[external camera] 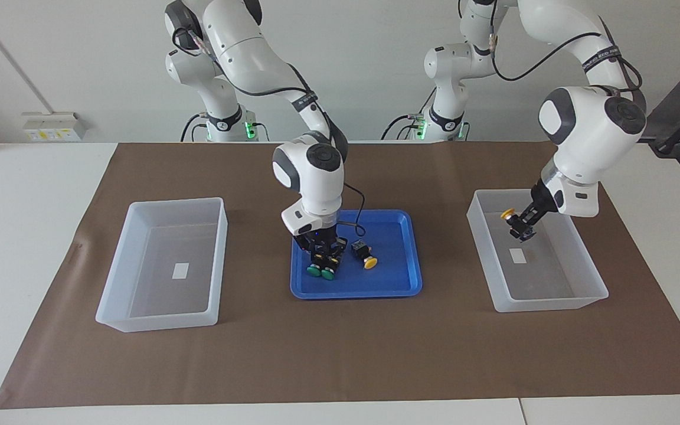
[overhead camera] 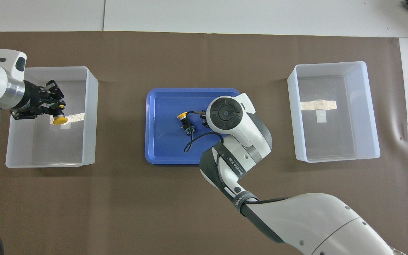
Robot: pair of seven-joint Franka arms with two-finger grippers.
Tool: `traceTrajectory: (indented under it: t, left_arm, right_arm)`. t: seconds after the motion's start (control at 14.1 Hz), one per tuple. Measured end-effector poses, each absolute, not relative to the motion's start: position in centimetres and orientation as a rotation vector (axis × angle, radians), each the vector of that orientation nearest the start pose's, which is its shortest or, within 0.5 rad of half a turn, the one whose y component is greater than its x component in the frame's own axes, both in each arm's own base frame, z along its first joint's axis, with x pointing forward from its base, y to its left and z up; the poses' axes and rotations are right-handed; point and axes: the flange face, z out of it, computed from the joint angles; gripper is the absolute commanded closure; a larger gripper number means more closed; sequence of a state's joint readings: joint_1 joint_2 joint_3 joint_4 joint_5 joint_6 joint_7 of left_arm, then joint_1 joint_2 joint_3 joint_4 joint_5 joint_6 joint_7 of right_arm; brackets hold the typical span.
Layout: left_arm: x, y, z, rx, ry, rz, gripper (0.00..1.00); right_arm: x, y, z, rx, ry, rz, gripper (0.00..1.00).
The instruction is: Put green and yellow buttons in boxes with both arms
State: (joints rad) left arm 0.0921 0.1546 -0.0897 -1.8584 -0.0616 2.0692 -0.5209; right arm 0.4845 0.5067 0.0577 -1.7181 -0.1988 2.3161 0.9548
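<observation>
Yellow and green buttons are split between two places. One yellow button (external camera: 510,216) hangs in the left gripper (external camera: 522,225) over the box (external camera: 576,302) at the left arm's end of the table; the fingers are closed on its dark body, and its long axis is tilted, the cap pointing up and toward the middle of the table in the facing view. From overhead the same yellow cap (overhead camera: 60,120) sits just past the gripper's tips (overhead camera: 56,110), above the white label on the box floor. The second yellow button (external camera: 364,254) lies on its side in the blue tray (external camera: 411,260), its axis slanting so that the cap points away from the robots. Just beside it, toward the right arm's end, the two green buttons (external camera: 321,271) lie side by side, caps also turned away from the robots. The right gripper (external camera: 323,255) is down in the tray right at their dark bodies; whether its fingers are spread or closed cannot be told. The other box (external camera: 139,321), at the right arm's end, holds only its label.
</observation>
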Motion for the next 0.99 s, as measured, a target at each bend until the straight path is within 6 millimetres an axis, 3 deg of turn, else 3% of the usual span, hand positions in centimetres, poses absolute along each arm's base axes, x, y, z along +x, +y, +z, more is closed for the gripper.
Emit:
traceTrajectory:
  t: [0.21,0.35,0.71,0.92,0.99]
  left_arm:
    - [59.8,0.7,40.5,-3.125,-0.798,-0.139,1.0]
    - [58.9,0.6,38.7,-3.152,-0.648,-0.111,1.0]
    - [57.3,2.5,35.7,-3.164,-0.525,-0.118,1.0]
    - [56.6,2.5,34.6,-3.169,-0.476,-0.083,0.74]
    - [56.3,2.5,34.0,-3.171,-0.458,-0.072,0.6]
  right_arm:
    - [58.4,34.5,30.4,-3.122,0.455,-0.25,1.0]
    - [59.1,33.7,31.2,-3.12,0.442,-0.27,1.0]
    - [62.7,25.3,36.8,-3.138,0.393,-0.327,1.0]
    - [63.7,19.6,40.5,-3.19,0.299,-0.312,1.0]
    - [63.8,17.7,41.6,-3.21,0.245,-0.302,1.0]
